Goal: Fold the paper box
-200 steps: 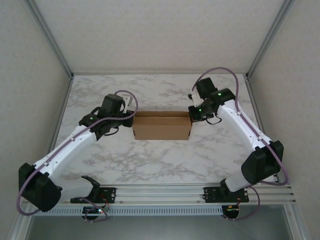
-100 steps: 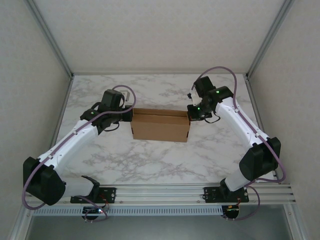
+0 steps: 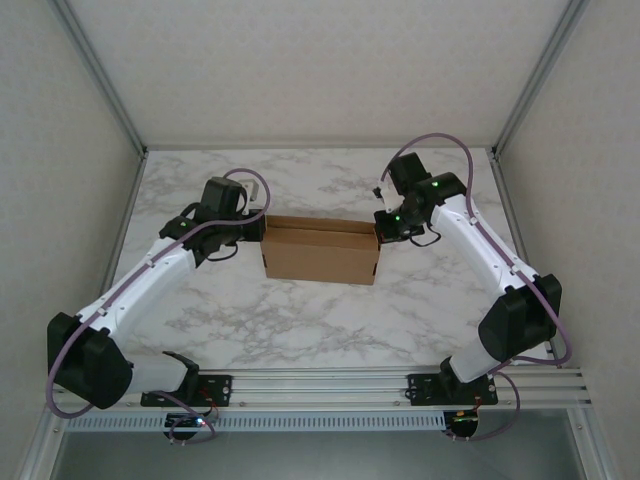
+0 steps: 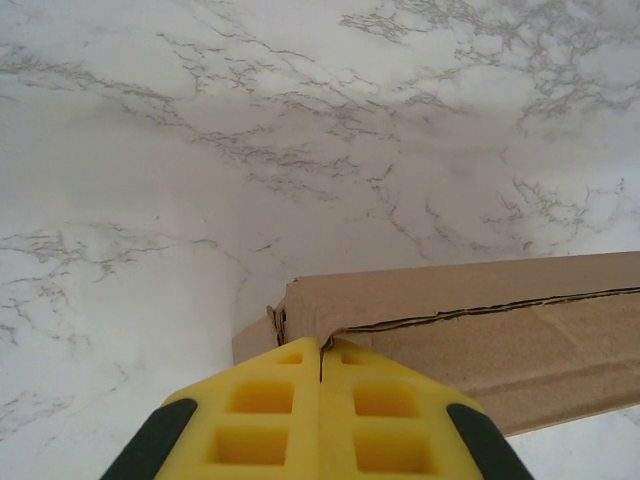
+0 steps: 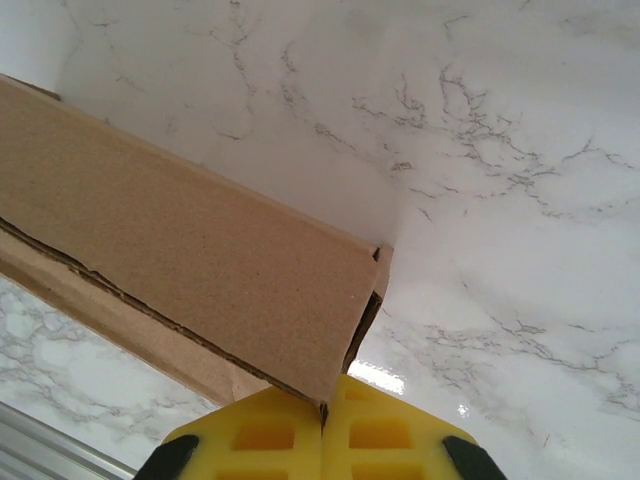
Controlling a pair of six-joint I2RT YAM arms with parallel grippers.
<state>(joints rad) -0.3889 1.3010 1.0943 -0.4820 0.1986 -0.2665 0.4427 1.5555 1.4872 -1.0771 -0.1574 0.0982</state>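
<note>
The paper box (image 3: 320, 252) is a shallow brown cardboard box at the middle of the marble table, its long side facing me. My left gripper (image 3: 263, 228) is at the box's left end and my right gripper (image 3: 379, 227) at its right end. In the left wrist view the yellow fingers (image 4: 322, 345) are pressed together with the box's (image 4: 480, 320) corner edge running into their seam. The right wrist view shows the same: the fingers (image 5: 322, 405) are shut on the lower corner of the box's (image 5: 200, 260) end panel.
Bare marble tabletop (image 3: 320, 320) lies all round the box. A metal rail (image 3: 320, 385) carrying the arm bases runs along the near edge. Grey frame posts (image 3: 100, 80) and pale walls close in the left, right and back sides.
The left arm has swung its gripper a little toward the back, and the box has shifted slightly back and to the left with it. Both grippers stay shut.
</note>
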